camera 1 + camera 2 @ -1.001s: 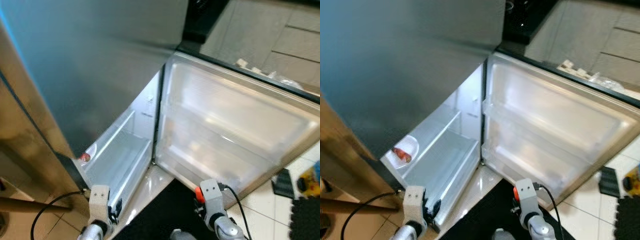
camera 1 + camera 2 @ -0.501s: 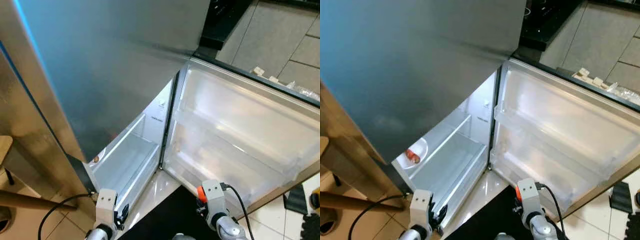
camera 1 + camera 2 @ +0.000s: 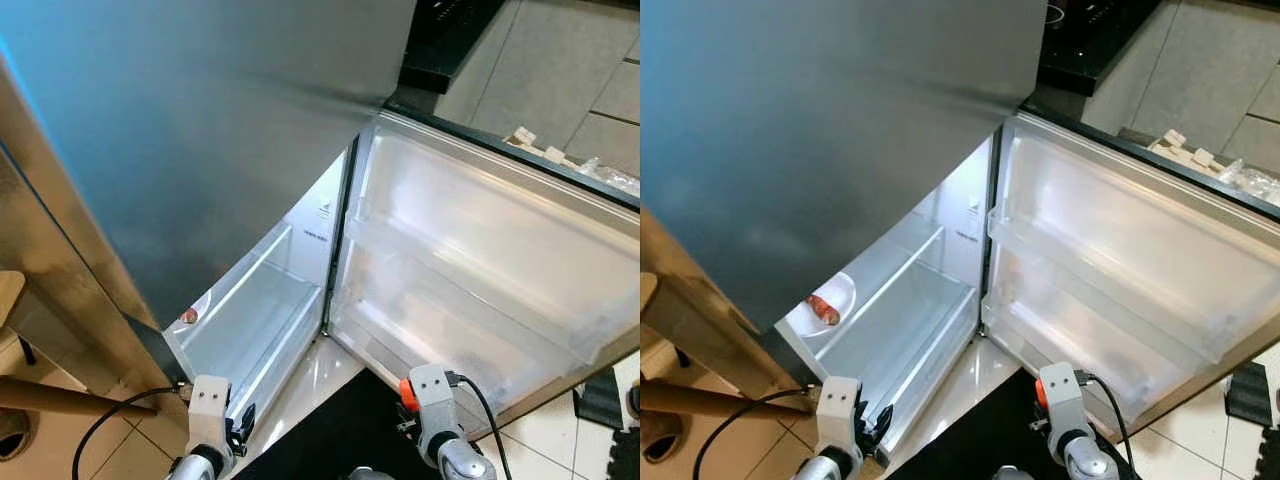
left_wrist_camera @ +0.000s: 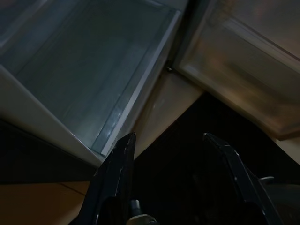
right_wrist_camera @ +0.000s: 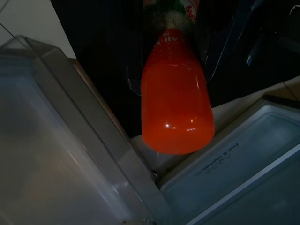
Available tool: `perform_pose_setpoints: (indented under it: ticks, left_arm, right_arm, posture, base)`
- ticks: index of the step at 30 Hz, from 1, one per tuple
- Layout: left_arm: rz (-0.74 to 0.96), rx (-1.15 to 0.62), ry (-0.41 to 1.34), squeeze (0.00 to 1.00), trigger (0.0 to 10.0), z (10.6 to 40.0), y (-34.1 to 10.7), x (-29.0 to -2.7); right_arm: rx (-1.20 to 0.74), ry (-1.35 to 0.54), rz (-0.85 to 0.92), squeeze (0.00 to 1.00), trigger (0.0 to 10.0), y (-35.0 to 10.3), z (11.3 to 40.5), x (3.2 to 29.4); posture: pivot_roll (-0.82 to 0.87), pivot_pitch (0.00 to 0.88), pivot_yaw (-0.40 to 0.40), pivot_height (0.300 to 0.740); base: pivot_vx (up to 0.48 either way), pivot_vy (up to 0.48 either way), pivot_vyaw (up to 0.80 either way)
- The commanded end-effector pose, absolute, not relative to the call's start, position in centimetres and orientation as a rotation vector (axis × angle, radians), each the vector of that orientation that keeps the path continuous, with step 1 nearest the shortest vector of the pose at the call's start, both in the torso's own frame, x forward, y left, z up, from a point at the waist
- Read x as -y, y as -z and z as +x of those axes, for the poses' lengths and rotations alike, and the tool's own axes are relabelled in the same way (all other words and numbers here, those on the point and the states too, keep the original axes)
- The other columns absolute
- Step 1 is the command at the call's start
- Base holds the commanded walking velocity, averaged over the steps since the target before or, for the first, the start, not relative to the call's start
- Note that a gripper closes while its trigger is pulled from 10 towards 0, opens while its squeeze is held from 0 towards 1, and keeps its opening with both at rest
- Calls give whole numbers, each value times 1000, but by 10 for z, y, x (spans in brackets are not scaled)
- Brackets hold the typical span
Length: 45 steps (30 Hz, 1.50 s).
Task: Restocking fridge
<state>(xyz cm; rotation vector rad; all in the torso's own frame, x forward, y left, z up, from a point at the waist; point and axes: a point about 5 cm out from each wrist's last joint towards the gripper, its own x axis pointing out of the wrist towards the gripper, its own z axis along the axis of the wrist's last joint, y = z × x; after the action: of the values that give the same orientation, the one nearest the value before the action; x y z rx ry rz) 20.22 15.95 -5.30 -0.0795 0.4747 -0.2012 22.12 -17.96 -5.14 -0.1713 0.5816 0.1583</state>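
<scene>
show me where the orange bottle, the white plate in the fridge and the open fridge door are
orange bottle (image 5: 177,110): right wrist view, middle of its body.
white plate (image 3: 843,292): right eye view, bare rim.
fridge door (image 3: 470,240): left eye view, inner liner.

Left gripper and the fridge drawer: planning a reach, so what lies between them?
Nothing. In the left wrist view the open left gripper looks over bare pale floor and dark mat toward the drawer.

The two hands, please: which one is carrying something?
The right hand: it grips an orange bottle between its fingers, over the open fridge door. The left hand has its fingers spread with nothing between them.
</scene>
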Motion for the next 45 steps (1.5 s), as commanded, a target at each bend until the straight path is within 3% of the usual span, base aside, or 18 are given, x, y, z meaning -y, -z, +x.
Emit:
perform_pose_setpoints:
  ticks: [1,21,31,38,42,45]
  left_arm:
    - [-58,-470,226,0,10000,206,51,-159]
    - [-41,-484,221,0,10000,201,53,-166]
    - [-7,-408,384,0,10000,207,43,-161]
    - [-26,-266,696,0,10000,219,18,-143]
    - [-22,-241,731,0,10000,221,13,-142]
    - [67,-179,758,0,10000,232,0,-147]
  right_arm:
    - [-588,-148,-174,0,10000,53,218,183]
    - [-546,-212,-165,0,10000,50,219,173]
    - [-368,-457,-85,0,10000,27,236,150]
    - [-186,-726,-21,0,10000,-13,255,129]
    - [-155,-784,-7,0,10000,-22,256,123]
    - [-51,-952,57,0,10000,-60,260,108]
  posture:
    - [-175,97,5,740]
    - [-183,83,11,740]
    - [-190,81,15,740]
    - [-207,85,29,740]
    - [-207,85,29,740]
    - [-205,85,29,740]
  base:
    - [0,-480,0]
    - [0,0,0]
    - [0,0,0]
    - [0,0,0]
    - [0,0,0]
    - [0,0,0]
